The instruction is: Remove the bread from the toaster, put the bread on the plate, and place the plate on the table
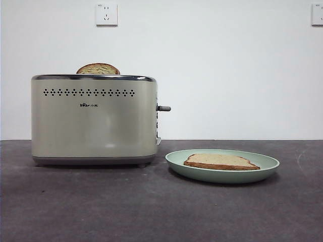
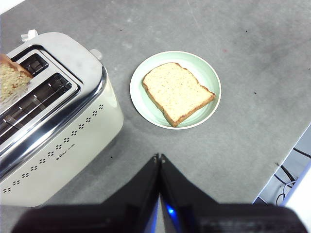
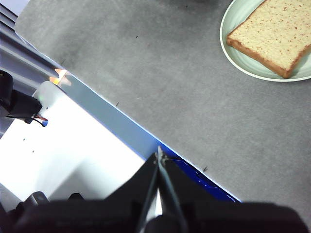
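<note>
The cream toaster (image 1: 93,121) (image 2: 63,141) stands on the left of the dark table (image 1: 151,212). To its right the mint-green plate (image 1: 174,159) (image 2: 203,68) (image 3: 238,58) rests flat on the table. The pale bread (image 1: 221,161) (image 2: 177,92) (image 3: 272,36) lies flat in it. My left gripper (image 2: 159,156) hangs high above the table in front of the toaster and plate, shut and holding nothing. My right gripper (image 3: 159,154) is shut and bare too, over the table's edge, well away from the plate. Neither arm shows in the front view.
A darker, mottled slice (image 1: 98,69) (image 2: 9,82) sticks up from one toaster slot. The grey lever (image 1: 164,108) juts from the toaster's side toward the plate. The table's edge (image 3: 121,116) runs close under the right gripper. Cables (image 2: 286,174) lie beyond the edge near the left gripper.
</note>
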Available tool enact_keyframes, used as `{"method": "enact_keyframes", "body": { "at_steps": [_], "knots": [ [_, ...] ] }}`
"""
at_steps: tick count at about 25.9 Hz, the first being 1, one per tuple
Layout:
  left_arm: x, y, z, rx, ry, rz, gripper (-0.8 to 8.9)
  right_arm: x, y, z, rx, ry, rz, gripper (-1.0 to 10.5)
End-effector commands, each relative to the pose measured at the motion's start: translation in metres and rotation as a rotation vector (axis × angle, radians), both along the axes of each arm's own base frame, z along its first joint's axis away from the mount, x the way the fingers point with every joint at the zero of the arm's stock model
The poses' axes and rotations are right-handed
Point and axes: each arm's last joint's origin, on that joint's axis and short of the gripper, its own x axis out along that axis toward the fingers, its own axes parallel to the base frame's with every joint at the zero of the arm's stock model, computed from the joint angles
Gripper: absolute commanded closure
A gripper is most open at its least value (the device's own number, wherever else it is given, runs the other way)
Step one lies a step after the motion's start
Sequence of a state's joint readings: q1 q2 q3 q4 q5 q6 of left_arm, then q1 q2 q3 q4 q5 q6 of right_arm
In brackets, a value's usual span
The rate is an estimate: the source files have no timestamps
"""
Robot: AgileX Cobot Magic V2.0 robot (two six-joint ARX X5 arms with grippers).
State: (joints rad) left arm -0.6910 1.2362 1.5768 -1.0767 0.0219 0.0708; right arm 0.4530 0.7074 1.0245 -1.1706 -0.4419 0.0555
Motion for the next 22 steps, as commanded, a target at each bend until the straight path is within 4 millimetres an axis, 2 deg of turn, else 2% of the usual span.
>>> {"method": "enact_keyframes", "body": {
  "at_steps": [1,3,6,9,12,16,18,22],
  "knots": [
    [0.000,-0.001,0.001,0.001,-0.021,-0.010,8.17,0.000,0.000,-0.001,-0.001,-0.003,0.001,9.5],
    [0.003,0.000,0.002,0.004,-0.046,0.011,8.17,0.000,0.000,-0.001,-0.001,-0.003,0.001,9.5],
    [0.014,0.008,0.016,-0.039,-0.205,0.081,8.17,0.000,0.000,-0.001,-0.001,-0.003,0.001,9.5],
    [0.018,0.028,0.043,-0.147,-0.460,0.141,8.17,0.000,0.000,-0.001,-0.001,-0.003,0.001,9.5],
    [0.010,0.058,0.051,-0.210,-0.624,0.243,8.17,0.000,0.000,-0.001,-0.002,-0.003,0.001,9.5],
    [-0.005,0.087,0.036,-0.236,-0.725,0.326,8.17,0.000,0.000,-0.001,-0.001,-0.003,0.001,9.5],
    [-0.014,0.100,0.020,-0.228,-0.765,0.385,8.17,0.000,0.000,-0.001,-0.001,-0.003,0.001,9.5],
    [-0.032,0.120,-0.024,-0.189,-0.841,0.489,8.17,0.000,0.000,-0.001,-0.001,-0.003,0.001,9.5]
  ]
}}
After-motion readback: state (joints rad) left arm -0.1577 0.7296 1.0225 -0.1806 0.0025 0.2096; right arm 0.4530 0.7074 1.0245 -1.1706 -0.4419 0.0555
